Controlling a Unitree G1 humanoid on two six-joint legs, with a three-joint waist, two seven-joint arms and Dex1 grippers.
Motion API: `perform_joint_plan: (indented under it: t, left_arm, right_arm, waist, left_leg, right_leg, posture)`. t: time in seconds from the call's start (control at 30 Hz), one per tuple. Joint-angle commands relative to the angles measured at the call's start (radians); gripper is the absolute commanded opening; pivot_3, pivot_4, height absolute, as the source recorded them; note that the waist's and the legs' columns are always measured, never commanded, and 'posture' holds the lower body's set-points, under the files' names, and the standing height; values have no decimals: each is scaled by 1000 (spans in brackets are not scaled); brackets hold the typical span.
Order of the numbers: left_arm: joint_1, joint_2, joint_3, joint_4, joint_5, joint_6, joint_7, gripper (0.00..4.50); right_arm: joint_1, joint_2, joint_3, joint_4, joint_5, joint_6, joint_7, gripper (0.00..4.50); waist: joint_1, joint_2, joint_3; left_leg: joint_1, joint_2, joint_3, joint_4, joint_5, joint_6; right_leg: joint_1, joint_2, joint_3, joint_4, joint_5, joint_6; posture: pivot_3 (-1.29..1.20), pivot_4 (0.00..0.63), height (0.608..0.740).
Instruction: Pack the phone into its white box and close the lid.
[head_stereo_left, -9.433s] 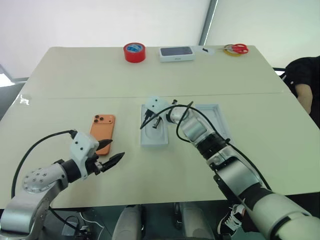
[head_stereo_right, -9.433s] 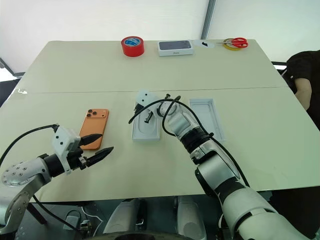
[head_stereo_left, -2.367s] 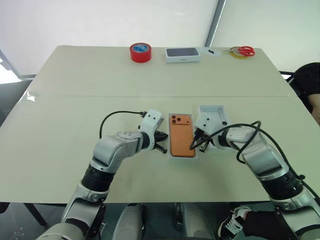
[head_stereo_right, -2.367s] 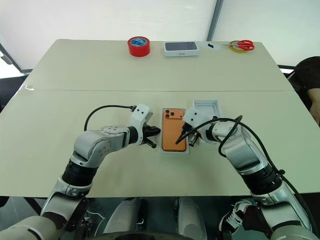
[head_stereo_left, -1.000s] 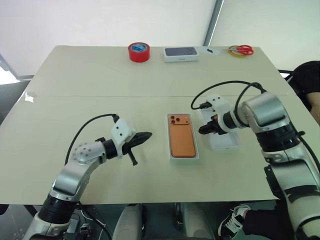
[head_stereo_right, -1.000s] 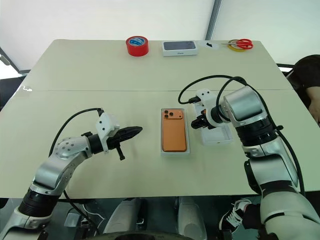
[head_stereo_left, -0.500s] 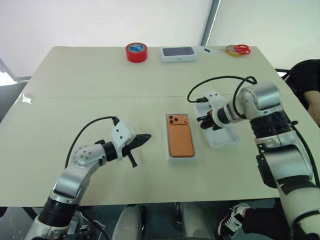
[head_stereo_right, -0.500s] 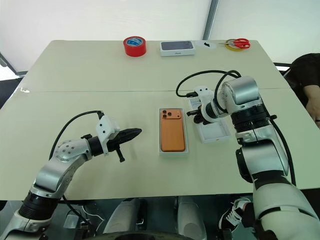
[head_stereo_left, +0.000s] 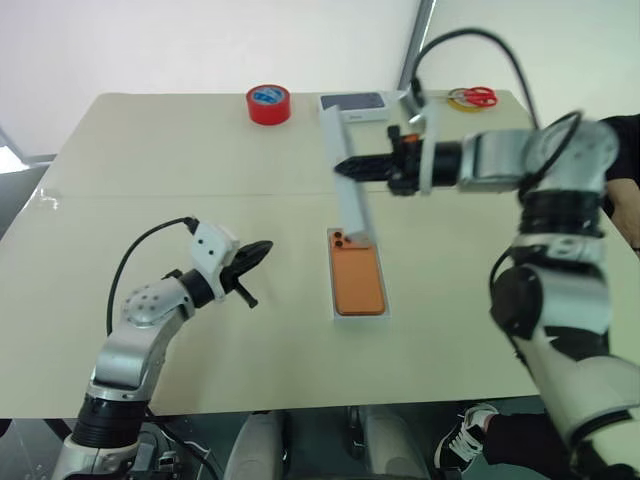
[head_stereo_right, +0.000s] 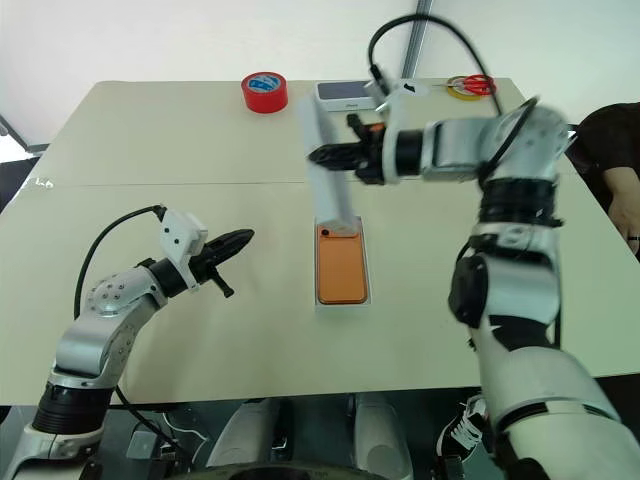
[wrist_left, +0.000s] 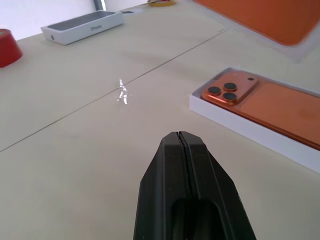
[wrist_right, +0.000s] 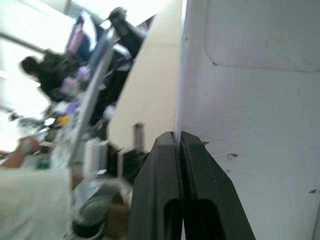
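Now: phone (head_stereo_left: 358, 281) in white box (head_stereo_left: 332, 290) | lid (head_stereo_left: 346, 180) held above

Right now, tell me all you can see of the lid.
The lid is a shallow white rectangular cover, likely cardboard, pale inside with a faint rounded recess, orange phone picture on its outer face. The right tool is shut on one long edge, holding it in the air, steeply tilted, above the camera end of the phone lying in the white box.
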Motion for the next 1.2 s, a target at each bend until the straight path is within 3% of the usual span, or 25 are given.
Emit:
perform_joint_plan:
  t: [0.03,0.1,0.3,0.53,0.63,0.7,0.8,1.1,1.2]
  left_arm:
    - [-32,9,59,13,-10,-16,17,0]
    - [-37,11,73,22,-13,-13,20,0]
    - [-32,4,71,10,-14,-5,23,0]
    - [-46,-47,-22,-13,5,17,33,0]
    - [-64,-73,-54,-11,6,28,35,0]
    - [-70,-84,-74,-16,6,35,32,0]
    - [-79,-105,-103,-27,2,55,33,0]
    - [-117,-172,-203,-14,43,88,59,0]
    - [-133,-193,-236,9,64,86,63,0]
  right_arm:
    - [110,39,82,-160,358,-124,-248,33]
    - [184,73,135,-230,467,-213,-357,33]
    - [320,213,137,-329,482,-331,-549,33]
    - [405,188,159,-349,482,-310,-596,33]
    - [402,142,178,-348,482,-305,-593,892]
    - [388,96,195,-356,482,-307,-578,1764]
    - [338,-39,239,-406,457,-289,-508,3371]
    - [282,-358,331,-577,-118,-336,74,3371]
    - [290,-402,373,-599,-260,-382,214,2503]
  waist:
    - [1,0,0]
    - [-1,0,0]
    - [-5,0,0]
    - [-2,0,0]
    - [-1,1,0]
    - [-2,1,0]
    - [-1,2,1]
    - [2,1,1]
    - [2,1,1]
  left_leg:
    - [0,0,0,0,0,0]
    - [-1,-1,0,0,0,0]
    - [-1,-1,0,0,0,0]
    - [-1,-1,1,0,0,0]
    - [0,-1,1,0,0,0]
    - [0,-1,0,0,0,0]
    - [-1,0,1,0,0,0]
    - [-1,-1,1,0,0,1]
    - [-1,-1,1,1,0,1]
  right_leg:
    - [0,0,0,0,0,0]
    - [0,-1,0,0,0,0]
    - [-1,-1,1,0,0,0]
    - [-1,-1,2,-1,0,0]
    - [-1,-1,2,-1,0,0]
    - [-1,0,2,0,0,0]
    - [-1,0,2,-1,0,0]
    - [-1,0,2,-2,-1,1]
    - [-1,0,2,-2,-2,1]
  posture:
    - [0,150,732]
    - [0,150,732]
    - [0,150,732]
    - [0,150,732]
    - [0,150,732]
    - [0,150,732]
    - [0,150,732]
    - [0,150,732]
    - [0,150,732]
